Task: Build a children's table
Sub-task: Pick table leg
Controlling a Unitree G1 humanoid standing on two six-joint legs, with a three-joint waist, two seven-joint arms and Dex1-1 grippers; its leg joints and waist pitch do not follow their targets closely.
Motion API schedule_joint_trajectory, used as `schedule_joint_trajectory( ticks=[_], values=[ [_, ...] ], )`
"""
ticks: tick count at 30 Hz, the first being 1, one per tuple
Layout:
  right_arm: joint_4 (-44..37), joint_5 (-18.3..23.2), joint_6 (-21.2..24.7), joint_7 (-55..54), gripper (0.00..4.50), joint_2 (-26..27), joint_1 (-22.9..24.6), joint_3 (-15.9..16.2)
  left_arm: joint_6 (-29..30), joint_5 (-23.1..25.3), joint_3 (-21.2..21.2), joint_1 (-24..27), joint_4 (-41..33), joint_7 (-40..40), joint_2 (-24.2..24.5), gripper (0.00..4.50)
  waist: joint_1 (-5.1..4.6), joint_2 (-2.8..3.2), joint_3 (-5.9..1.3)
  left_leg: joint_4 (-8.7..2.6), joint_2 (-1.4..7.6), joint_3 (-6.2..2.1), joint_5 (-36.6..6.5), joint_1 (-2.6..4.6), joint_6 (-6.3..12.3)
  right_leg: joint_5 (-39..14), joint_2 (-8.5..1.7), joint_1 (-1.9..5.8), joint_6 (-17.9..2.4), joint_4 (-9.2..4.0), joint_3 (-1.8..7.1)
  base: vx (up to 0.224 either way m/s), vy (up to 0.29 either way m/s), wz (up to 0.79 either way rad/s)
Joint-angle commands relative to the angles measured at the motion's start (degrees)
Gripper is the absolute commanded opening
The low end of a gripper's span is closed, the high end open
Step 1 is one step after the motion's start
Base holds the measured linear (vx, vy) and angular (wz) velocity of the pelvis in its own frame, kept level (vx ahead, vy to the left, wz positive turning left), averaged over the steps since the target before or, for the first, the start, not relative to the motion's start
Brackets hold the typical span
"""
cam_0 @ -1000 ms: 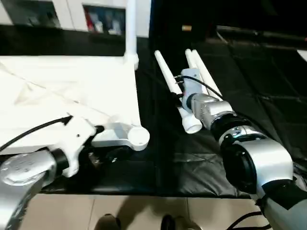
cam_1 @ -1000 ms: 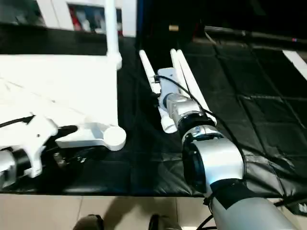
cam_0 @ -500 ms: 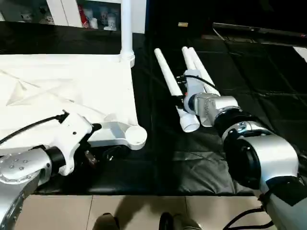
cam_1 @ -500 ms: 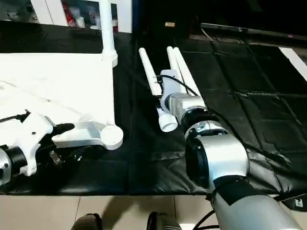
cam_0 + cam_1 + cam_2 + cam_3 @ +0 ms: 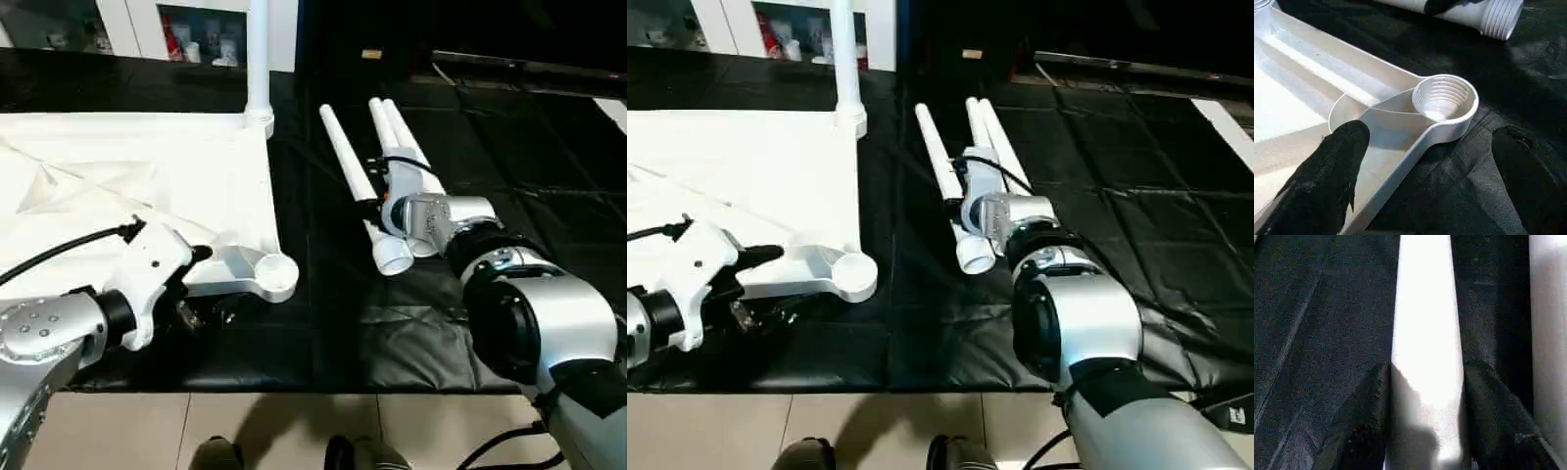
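Right gripper (image 5: 1422,421) has closed around leg (image 5: 1425,333).

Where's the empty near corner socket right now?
The corner socket sits at the tabletop's near right corner, just ahead of the open left gripper, left of the loose legs.

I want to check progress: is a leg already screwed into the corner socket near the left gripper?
No, the threaded corner socket beside the left gripper stands empty in the left wrist view.
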Motion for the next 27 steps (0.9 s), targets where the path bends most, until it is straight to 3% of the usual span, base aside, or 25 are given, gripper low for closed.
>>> schedule_joint_trajectory(
  ticks=[1,4,6,8,9,10,11,12,13,15,18,20,21,24,27],
  values=[
    [0.2,1.2,-1.0,-0.4,1.82,-0.7,0.7,-1.2,-0.4,-0.1,-0.8,-0.7,0.3,0.2,-0.1,4.5,0.45,1.37,-5.96,-3.46,0.23,0.89,-6.4,0.36,-0.97,-4.5,-3.58,4.73,-12.0,-3.04,2.84,0.0,0.0,0.0],
    [-0.3,4.7,-4.3,-1.9,1.82,-0.4,0.4,-5.1,-1.2,-0.2,-0.7,-1.5,1.4,0.9,-0.9,4.5,0.64,1.47,-6.63,-3.22,0.2,0.96,-5.4,0.49,-0.75,-1.8,-3.46,4.8,-12.7,-2.62,2.71,0.0,0.0,0.0],
    [-0.9,7.7,-8.2,-2.3,1.82,-0.2,0.0,-8.5,-2.2,0.1,-1.0,-2.6,3.1,1.8,-2.3,4.5,0.94,2.14,-7.48,-2.92,0.22,0.95,-4.9,0.63,-0.59,0.5,-3.49,5.03,-13.2,-2.19,2.64,0.0,0.0,0.0],
    [-1.2,9.5,-9.6,-1.6,1.82,0.0,-0.2,-10.3,-2.7,0.1,-1.3,-3.2,3.9,2.1,-3.1,4.5,1.08,1.77,-7.5,-2.85,0.13,1.06,-4.8,0.49,-0.04,1.8,-3.3,5.02,-13.6,-2.23,2.61,0.0,0.0,0.0],
    [-1.5,10.7,-10.6,-1.7,1.82,0.1,-0.3,-11.4,-3.5,0.3,-2.0,-4.0,5.0,2.4,-4.1,4.5,1.24,2.21,-7.63,-2.79,0.16,1.06,-5.2,0.62,0.04,1.6,-3.26,4.87,-13.7,-2.3,2.57,0.0,0.0,0.0],
    [-1.5,10.7,-10.6,-1.7,1.82,0.1,-0.3,-11.4,-3.5,0.3,-2.0,-4.0,5.0,2.4,-4.1,4.5,1.35,2.08,-7.64,-2.76,0.16,1.06,-5.5,0.52,0.04,1.4,-3.26,4.9,-13.8,-2.28,2.57,0.0,0.0,0.0],
    [-2.0,12.0,-11.8,-0.8,1.82,0.2,-0.3,-12.5,-4.5,0.4,-3.0,-5.3,6.7,2.9,-5.7,4.5,1.44,2.38,-7.66,-2.75,0.17,0.99,-5.9,0.53,-0.11,1.1,-3.24,4.92,-13.9,-2.23,2.56,0.0,0.0,0.0],
    [-2.6,12.3,-13.1,0.6,1.82,0.4,-0.2,-12.6,-5.3,0.5,-3.4,-6.3,8.2,3.5,-7.2,4.5,1.45,2.1,-7.66,-2.78,0.14,1.08,-6.8,0.44,-0.02,0.2,-3.21,4.94,-13.8,-2.47,2.6,0.0,0.0,0.0],
    [-3.0,12.4,-13.8,1.7,1.82,0.5,-0.2,-12.5,-5.9,0.7,-3.7,-7.2,9.4,4.1,-8.2,4.5,1.67,2.53,-7.8,-2.7,0.14,0.98,-7.6,0.4,-0.2,-1.0,-3.34,5.0,-13.6,-2.46,2.62,0.0,0.0,0.0],
    [-4.0,13.0,-14.2,3.7,1.82,0.8,0.0,-12.7,-7.1,1.0,-4.0,-9.2,11.7,5.5,-10.5,4.5,1.69,2.33,-7.82,-2.71,0.22,0.89,-8.7,0.26,-0.43,-3.2,-3.4,5.05,-13.2,-2.69,2.62,0.0,0.0,0.0],
    [-5.6,14.7,-14.2,8.0,1.82,0.9,0.6,-13.6,-9.1,1.3,-3.5,-12.4,15.5,8.1,-14.0,4.5,1.81,2.51,-7.7,-2.63,0.27,0.84,-11.9,0.41,-1.36,-8.6,-3.45,4.77,-11.7,-3.3,2.59,0.0,0.0,0.0],
    [-8.4,16.9,-14.3,13.7,1.82,0.9,2.0,-14.3,-9.2,0.3,-2.4,-15.1,17.7,9.9,-16.8,4.5,1.91,3.3,-7.83,-2.57,0.31,0.62,-13.0,0.45,-1.53,-9.7,-3.43,4.73,-11.3,-3.36,2.47,0.0,0.0,0.0],
    [-9.9,17.9,-14.4,16.4,1.82,1.0,2.9,-14.6,-8.9,-0.5,-1.6,-16.2,18.4,10.5,-18.1,4.5,1.78,3.0,-7.82,-2.57,0.27,0.78,-13.1,0.39,-1.24,-9.8,-3.35,4.82,-11.1,-3.62,2.47,0.0,0.0,0.0],
    [-14.9,21.9,-11.8,23.8,1.82,1.4,6.1,-15.5,-8.7,-3.3,0.5,-19.4,20.3,12.3,-21.6,4.5,2.09,2.93,-8.12,-2.46,0.37,0.59,-12.1,0.19,-0.58,-10.0,-3.53,5.14,-11.5,-3.63,2.37,0.0,0.0,0.0],
    [-25.0,27.6,-5.5,31.1,1.82,2.4,11.7,-15.4,-7.0,-8.0,3.8,-23.4,22.5,14.0,-26.0,4.5,2.23,2.77,-8.21,-2.37,0.23,0.71,-10.6,0.11,0.47,-9.9,-3.34,5.24,-11.5,-3.98,2.32,0.0,0.0,0.0]
  ],
)
